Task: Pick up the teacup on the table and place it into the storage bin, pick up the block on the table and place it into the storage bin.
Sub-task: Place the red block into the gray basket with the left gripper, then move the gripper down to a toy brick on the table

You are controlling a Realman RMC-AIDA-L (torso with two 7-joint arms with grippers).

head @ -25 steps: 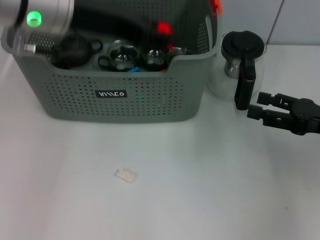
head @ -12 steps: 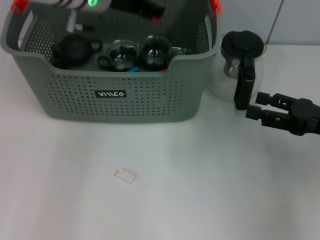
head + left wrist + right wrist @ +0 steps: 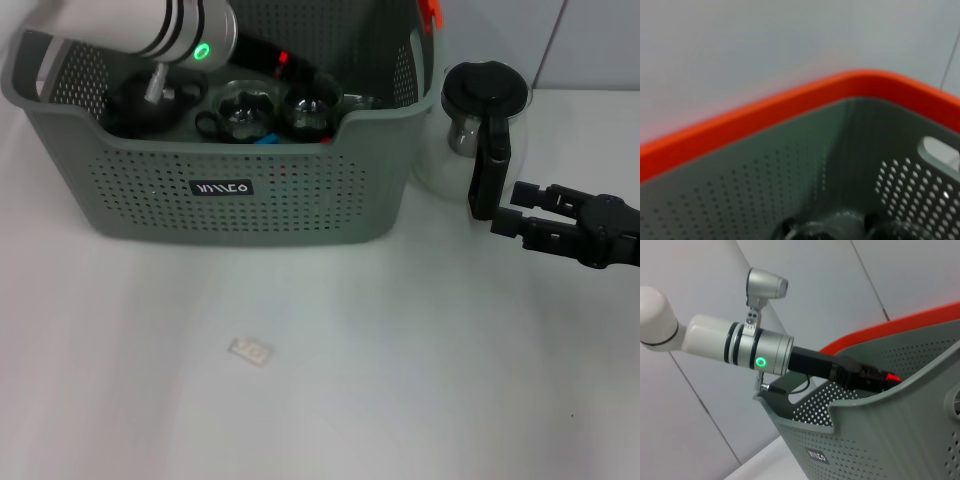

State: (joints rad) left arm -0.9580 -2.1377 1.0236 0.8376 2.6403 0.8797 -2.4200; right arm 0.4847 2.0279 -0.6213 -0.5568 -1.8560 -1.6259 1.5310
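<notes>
Left arm reached over storage bin; right gripper parked beside jug.

The storage bin [image 3: 230,190] is seen on the table [image 3: 420,380], glass teacups [image 3: 245,112] inside it. The left gripper [image 3: 325,75] is held above those cups within the bin; its fingers cannot be made out. The right gripper [image 3: 505,207], fingers parted and empty, is held right of the bin, beside the glass jug [image 3: 478,130]. A small pale block [image 3: 251,351] is seen in front of the bin, well apart from both grippers.

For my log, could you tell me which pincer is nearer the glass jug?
Right. The right pincer sits just beside the glass jug; the left arm reaches into the storage bin.
</notes>
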